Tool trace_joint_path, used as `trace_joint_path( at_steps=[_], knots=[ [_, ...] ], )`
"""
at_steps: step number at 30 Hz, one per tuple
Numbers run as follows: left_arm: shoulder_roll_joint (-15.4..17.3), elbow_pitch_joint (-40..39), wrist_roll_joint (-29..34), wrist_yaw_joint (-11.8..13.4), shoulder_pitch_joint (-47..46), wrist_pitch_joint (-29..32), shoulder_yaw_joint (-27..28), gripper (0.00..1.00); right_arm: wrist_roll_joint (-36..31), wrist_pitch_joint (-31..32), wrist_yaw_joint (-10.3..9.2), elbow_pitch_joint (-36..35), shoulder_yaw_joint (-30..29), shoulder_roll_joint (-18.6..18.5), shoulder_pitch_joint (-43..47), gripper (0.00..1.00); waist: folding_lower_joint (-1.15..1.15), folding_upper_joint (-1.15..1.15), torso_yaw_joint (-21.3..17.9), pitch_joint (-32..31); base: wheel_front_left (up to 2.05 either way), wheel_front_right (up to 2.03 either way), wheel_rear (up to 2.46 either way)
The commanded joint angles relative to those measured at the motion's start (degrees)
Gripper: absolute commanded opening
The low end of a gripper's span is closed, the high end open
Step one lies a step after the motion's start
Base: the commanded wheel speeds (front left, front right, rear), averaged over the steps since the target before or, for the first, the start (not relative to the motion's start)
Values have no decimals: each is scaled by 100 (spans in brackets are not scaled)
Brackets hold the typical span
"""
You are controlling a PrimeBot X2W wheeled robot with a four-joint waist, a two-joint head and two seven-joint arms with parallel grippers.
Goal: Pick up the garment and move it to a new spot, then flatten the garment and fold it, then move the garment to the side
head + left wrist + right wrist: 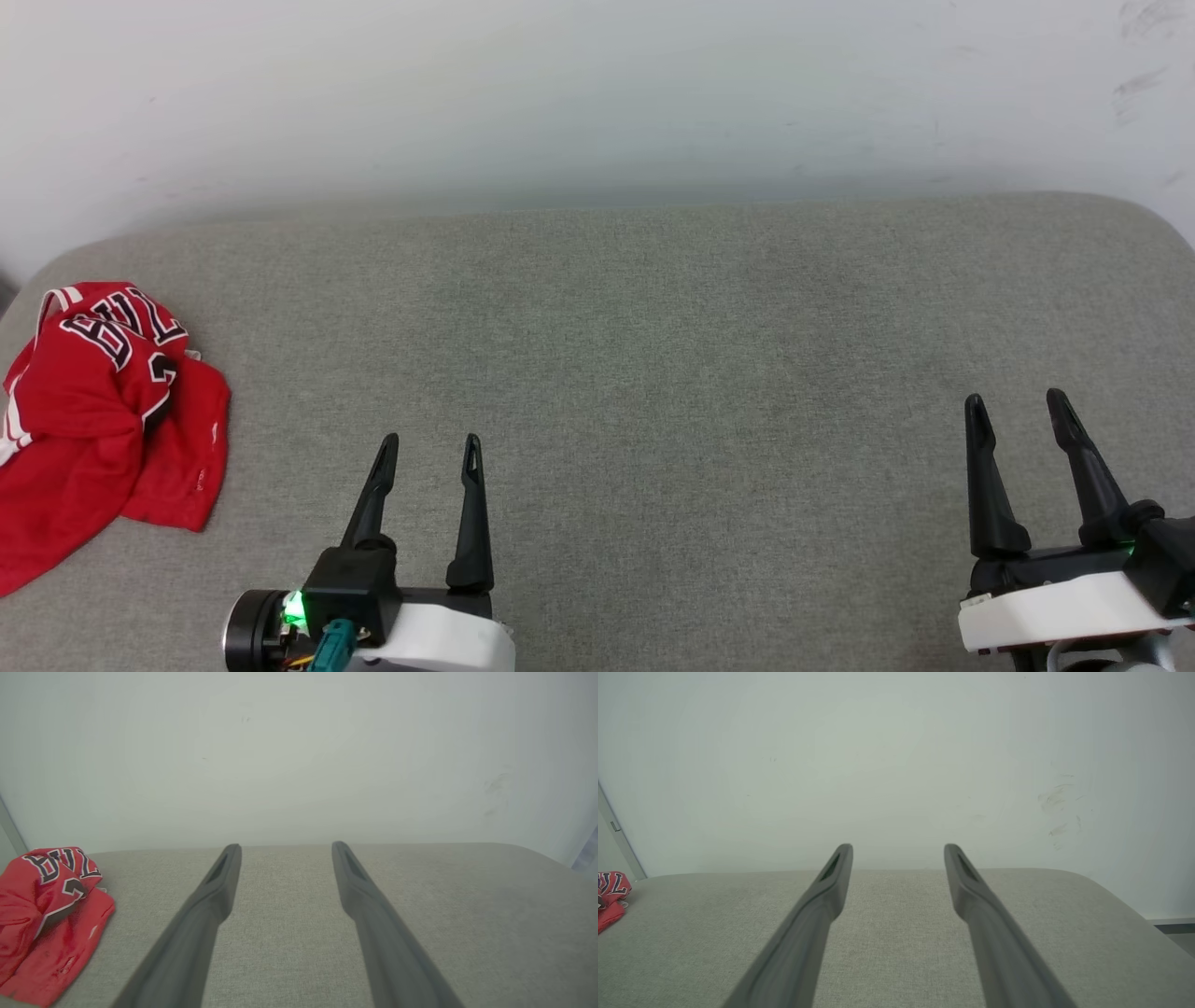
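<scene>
Garment: one crumpled red jersey (103, 420), nine o'clock on the grey cushion (653, 373).
Grippers: two. The left gripper (430, 443) at seven o'clock and the right gripper (1016, 401) at four, both spread wide, empty.

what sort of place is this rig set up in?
Probably an indoor lab or test bay: a grey fabric-covered surface with rounded corners against a bare white wall with scuff marks, and one crumpled red jersey lying on it.

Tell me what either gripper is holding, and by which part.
Nothing is held: left gripper and right gripper stand open and empty; the jersey lies crumpled apart.
</scene>
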Motion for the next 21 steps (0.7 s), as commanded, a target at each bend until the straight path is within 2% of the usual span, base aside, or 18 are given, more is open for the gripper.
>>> trace_joint_path(
  at_steps=[1,12,18,21],
  knots=[
    [-50,2,59,-189,77,-56,123,100,-76,-67,-2,-21,7,-4,65,100,0,0,1,-2,0,0,0],
    [-829,227,353,-1899,546,-176,1299,100,58,-186,-2,363,40,-3,150,100,0,0,-2,-11,0,0,0],
    [-1040,468,700,-2478,661,-233,1672,100,-79,-257,-2,451,51,-2,147,100,0,0,-18,-14,0,0,0],
    [-1082,548,871,-2533,684,-261,1799,100,-149,-275,-2,504,56,-2,168,100,0,0,-23,-14,0,0,0]
  ],
)
